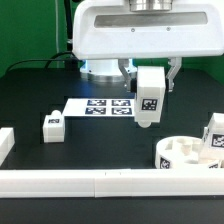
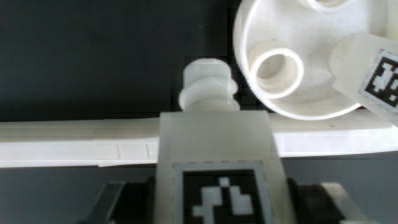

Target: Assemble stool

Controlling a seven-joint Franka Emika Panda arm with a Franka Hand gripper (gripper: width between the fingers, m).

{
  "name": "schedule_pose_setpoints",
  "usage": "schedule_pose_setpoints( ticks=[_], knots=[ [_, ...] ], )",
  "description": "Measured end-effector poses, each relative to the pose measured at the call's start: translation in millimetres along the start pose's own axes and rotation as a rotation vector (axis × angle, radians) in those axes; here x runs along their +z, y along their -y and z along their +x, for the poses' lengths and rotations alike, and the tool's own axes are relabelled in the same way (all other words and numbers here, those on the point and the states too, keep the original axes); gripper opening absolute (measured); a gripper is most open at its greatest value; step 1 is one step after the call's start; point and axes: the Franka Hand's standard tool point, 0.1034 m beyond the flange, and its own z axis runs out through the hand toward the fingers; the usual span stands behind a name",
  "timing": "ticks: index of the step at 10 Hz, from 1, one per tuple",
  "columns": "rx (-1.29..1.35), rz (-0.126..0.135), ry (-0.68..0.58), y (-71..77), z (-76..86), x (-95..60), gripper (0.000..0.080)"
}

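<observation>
Leg in the air first: the held leg (image 1: pixel 150 98) hangs with its long axis upright, square tag facing the exterior view and rounded peg (image 2: pixel 208 80) pointing down, away from the pincer (image 1: pixel 150 76). The pincer is clamped on the leg's upper part, one finger on either side. The leg's lower end sits just beyond the exterior view's right end of the marker board (image 1: pixel 95 106) and appears clear of the black counter (image 1: pixel 40 90).

Around it, the round seat (image 1: pixel 180 157) lies flat toward the exterior view's right, near the front. One open socket (image 2: pixel 279 70) shows plainly in the wrist view. A second leg (image 1: pixel 215 135) stands tilted on the seat's far side; whether it is fully seated I cannot tell. A third leg (image 1: pixel 53 123) rests alone on the counter toward the exterior view's left, well apart from the seat.

A long white rail (image 1: pixel 90 181) runs along the front edge, just beside the seat, and a short block (image 1: pixel 5 146) meets it at the left.

Count: three legs, one seat.
</observation>
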Motion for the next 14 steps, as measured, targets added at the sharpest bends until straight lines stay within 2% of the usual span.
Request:
schedule_pose_setpoints(
  ticks=[2, 4, 7, 9, 12, 14],
  knots=[
    [0.073, 0.025, -0.22, 6.1, 12.4, -0.5, 0.0337],
    [0.075, 0.014, -0.322, 7.8, 9.9, 3.6, 0.0337],
    [0.075, 0.016, -0.309, 12.6, 3.5, 10.5, 0.0337],
    [0.037, 0.015, -0.315, 40.1, -10.4, 24.7, 0.0337],
    [0.025, 0.008, -0.312, 37.5, -11.5, 26.4, 0.0337],
    [0.02, 0.0, -0.356, 36.5, -10.4, 27.9, 0.0337]
  ],
)
